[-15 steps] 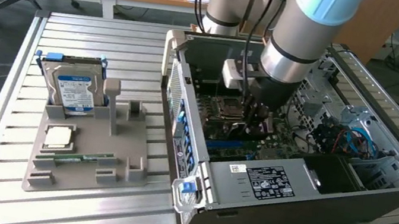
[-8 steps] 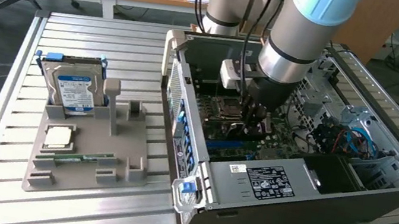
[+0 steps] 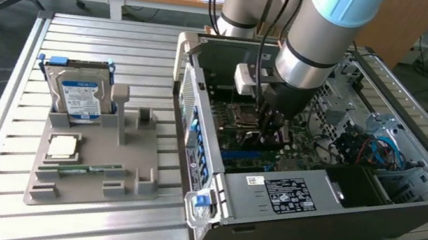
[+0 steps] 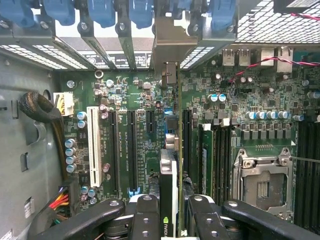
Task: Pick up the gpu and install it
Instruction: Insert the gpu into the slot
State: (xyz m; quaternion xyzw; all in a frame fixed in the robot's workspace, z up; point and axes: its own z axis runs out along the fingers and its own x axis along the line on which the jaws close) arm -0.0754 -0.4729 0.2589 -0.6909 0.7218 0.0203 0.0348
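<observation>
The gpu (image 4: 169, 172) shows edge-on in the wrist view as a thin dark card. It stands upright over the green motherboard (image 4: 140, 85), and its pale metal bracket (image 4: 172, 45) reaches the rear slot openings of the case. My gripper (image 4: 169, 207) is shut on the card, one black finger (image 4: 145, 210) on each side. The card runs between the black expansion slots (image 4: 132, 150) and the memory sockets. Whether its edge sits in a slot is hidden. In the exterior view my gripper (image 3: 269, 125) is down inside the open computer case (image 3: 313, 200).
A white slot (image 4: 93, 145) and an empty CPU socket (image 4: 262, 185) flank the card. Blue clips (image 4: 100, 10) line the rear of the case. Beside the case, a grey holder (image 3: 96, 159) carries a hard drive (image 3: 80, 96), a processor (image 3: 63, 146) and a memory stick (image 3: 90, 169).
</observation>
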